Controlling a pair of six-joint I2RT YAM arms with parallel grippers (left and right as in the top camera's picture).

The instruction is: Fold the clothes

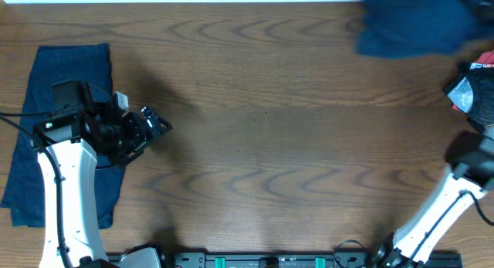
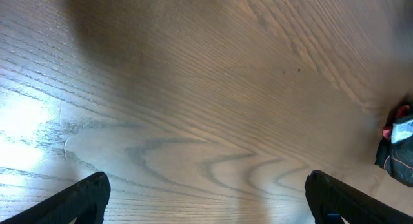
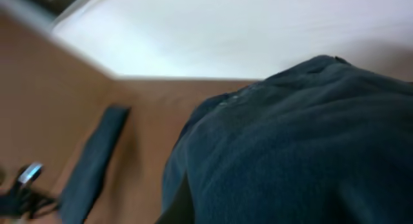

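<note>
One dark blue folded garment (image 1: 69,67) lay as a long narrow shape at the left side of the table (image 1: 262,144), running from far to near, so I judged that piece as done. The left arm (image 1: 65,191) stood over it. The left gripper (image 1: 158,125) hung just to the right of it above bare wood, its fingers (image 2: 84,198) wide apart with nothing between them. A second garment (image 1: 417,25) was at the far right corner, blurred in the view from above, and in the right wrist view it (image 3: 297,140) filled most of the picture, very close to the lens. The right gripper (image 1: 468,92) was at the right end of it. Its fingers were hidden behind the cloth, but they were closed together, and from how the cloth hung there I judged that they pinched it. So the step in hand seemed to be fetching the next piece to fold. The next move would call for bringing it over the bare middle of the table and laying it flat, with the open left gripper ready to take a free edge. Nothing lay in the middle to block this. The risks I saw were the cloth covering the right wrist camera, and the left arm dragging the folded garment beneath it. A black rail (image 1: 270,260) ran along the near edge, well apart from both pieces.
</note>
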